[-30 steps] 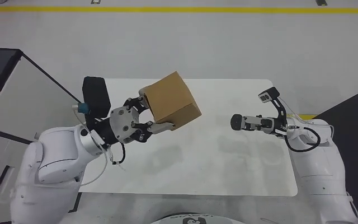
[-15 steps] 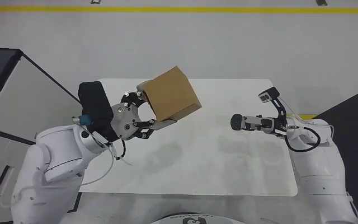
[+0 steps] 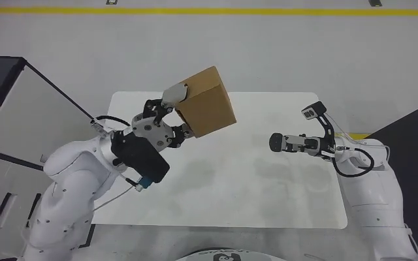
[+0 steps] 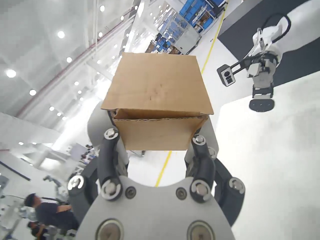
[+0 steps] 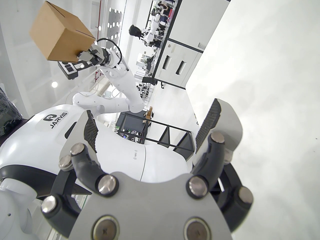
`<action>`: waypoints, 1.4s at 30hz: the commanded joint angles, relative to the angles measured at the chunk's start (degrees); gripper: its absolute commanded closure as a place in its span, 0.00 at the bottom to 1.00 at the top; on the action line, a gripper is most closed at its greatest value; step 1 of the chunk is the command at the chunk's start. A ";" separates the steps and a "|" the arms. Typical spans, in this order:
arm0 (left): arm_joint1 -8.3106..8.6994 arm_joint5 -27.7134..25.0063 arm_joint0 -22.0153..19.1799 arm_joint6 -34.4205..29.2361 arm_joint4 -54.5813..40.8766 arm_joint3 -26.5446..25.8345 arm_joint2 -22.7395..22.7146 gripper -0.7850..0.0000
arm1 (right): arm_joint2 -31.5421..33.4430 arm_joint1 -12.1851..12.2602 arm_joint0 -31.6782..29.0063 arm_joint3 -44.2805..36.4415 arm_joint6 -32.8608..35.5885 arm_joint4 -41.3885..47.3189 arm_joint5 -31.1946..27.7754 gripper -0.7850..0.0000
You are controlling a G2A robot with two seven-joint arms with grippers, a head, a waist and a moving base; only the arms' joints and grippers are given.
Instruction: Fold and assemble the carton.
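A brown cardboard carton (image 3: 206, 101), folded into a box, hangs in the air above the far left part of the white table (image 3: 261, 189). My left gripper (image 3: 181, 116) is shut on the carton (image 4: 157, 101), one finger on each side of its near end; a tucked flap edge faces the wrist camera. My right gripper (image 3: 276, 141) stays low over the table's right side, open and holding nothing, its ridged pads (image 5: 208, 121) spread wide. From the right wrist view the carton (image 5: 60, 39) appears held aloft by the left gripper (image 5: 83, 56).
A black-framed panel (image 3: 39, 91) stands beside the table's left edge. A yellow floor line (image 3: 209, 11) runs along the far side. Bare tabletop lies between the two arms and toward the near edge.
The left wrist has rolled over with the carton, swinging its camera block from the far side to the near side. The carton has risen slightly and tilted. The right arm has kept still.
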 commanded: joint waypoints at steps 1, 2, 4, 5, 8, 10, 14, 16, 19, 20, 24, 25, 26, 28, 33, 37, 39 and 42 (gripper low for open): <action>0.17 3.55 0.08 5.03 7.31 0.93 0.53 1.00 | 0.00 0.00 0.00 0.00 0.00 0.00 0.00 0.00; 0.23 5.16 0.21 6.51 9.82 1.59 0.82 1.00 | 0.00 0.00 0.00 0.00 0.00 0.00 0.00 0.00; 0.25 5.44 0.25 7.05 10.40 1.76 0.99 1.00 | 0.00 0.00 0.00 0.00 0.00 0.00 0.00 0.00; 0.25 5.44 0.25 7.05 10.40 1.76 0.99 1.00 | 0.00 0.00 0.00 0.00 0.00 0.00 0.00 0.00; 0.25 5.44 0.25 7.05 10.40 1.76 0.99 1.00 | 0.00 0.00 0.00 0.00 0.00 0.00 0.00 0.00; 0.25 5.44 0.25 7.05 10.40 1.76 0.99 1.00 | 0.00 0.00 0.00 0.00 0.00 0.00 0.00 0.00; 0.41 8.23 -0.11 7.96 15.77 2.03 1.12 1.00 | 0.00 0.00 0.00 0.00 0.00 0.00 0.00 0.00; 0.61 11.07 -0.29 9.76 21.56 2.61 1.26 1.00 | 0.00 0.00 0.00 0.00 0.00 0.00 0.00 0.00; 0.66 16.24 0.08 12.00 25.69 3.73 1.64 1.00 | 0.00 0.00 0.00 0.00 0.00 0.00 0.00 0.00; 0.61 18.36 0.23 12.59 25.94 4.11 1.66 1.00 | 0.00 0.00 0.00 0.00 0.00 0.00 0.00 0.00; 0.78 24.21 0.72 16.43 30.87 5.41 1.32 1.00 | 0.00 0.00 0.00 0.00 0.00 0.00 0.00 0.00; 0.86 25.32 0.71 17.19 32.47 5.61 0.92 1.00 | 0.00 0.00 0.00 0.00 0.00 0.00 0.00 0.00; 0.92 26.40 0.85 18.02 33.53 5.71 0.72 1.00 | 0.00 0.00 0.00 0.00 0.00 0.00 0.00 0.00; 0.96 27.28 1.38 18.81 33.65 6.33 0.40 1.00 | 0.00 0.00 0.00 0.00 0.00 0.00 0.00 0.00; 1.08 29.17 1.96 20.27 34.20 6.16 -0.81 1.00 | 0.00 0.00 0.00 0.00 0.00 0.00 0.00 0.00; 1.07 28.08 2.58 21.63 30.29 6.74 -1.18 1.00 | 0.00 0.00 0.00 0.00 0.00 0.00 0.00 0.00; 1.08 26.12 2.64 22.63 26.78 6.96 -1.44 1.00 | 0.00 0.00 0.00 0.00 0.00 0.00 0.00 0.00; 0.96 22.61 2.76 24.06 18.20 7.60 -1.60 1.00 | 0.00 0.00 0.00 0.00 0.00 0.00 0.00 0.00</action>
